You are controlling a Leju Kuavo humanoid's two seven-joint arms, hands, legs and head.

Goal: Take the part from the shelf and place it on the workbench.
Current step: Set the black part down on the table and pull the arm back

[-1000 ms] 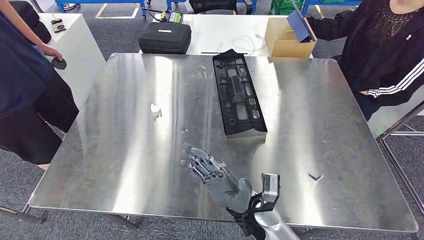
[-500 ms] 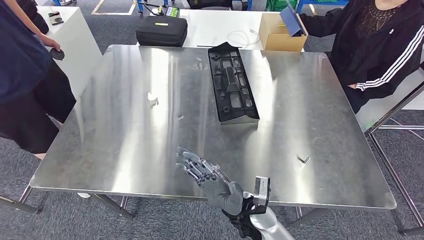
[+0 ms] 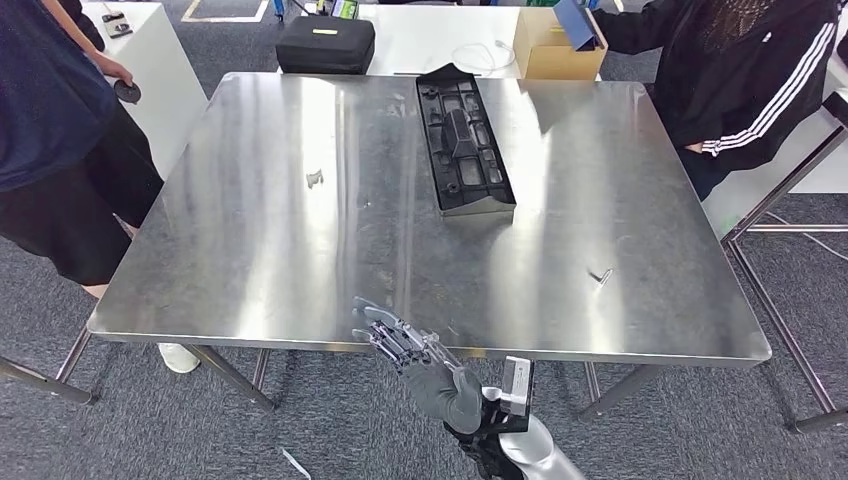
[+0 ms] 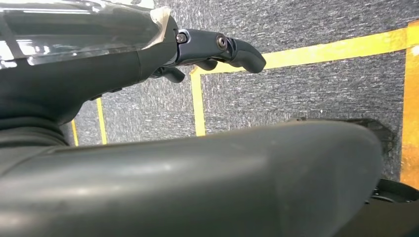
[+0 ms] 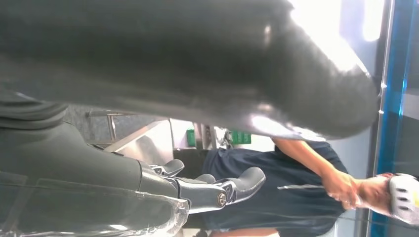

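so the black plastic part is lying flat on the steel workbench, far side, nothing touching it. My right hand is out over the near edge, fingers spread, holding nothing. Left hand hangs by the floor, fingers curled a bit, nothing in it. Looks like placing's done, I'd say next is just pulling the arm clear

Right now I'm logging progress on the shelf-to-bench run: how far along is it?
The placing looks done: the black part lies flat on the steel workbench, toward its far side, touched by nothing. The right hand hovers at the near edge, fingers spread and holding nothing. The left hand hangs over the floor, also holding nothing. Nothing visible remains to be done.
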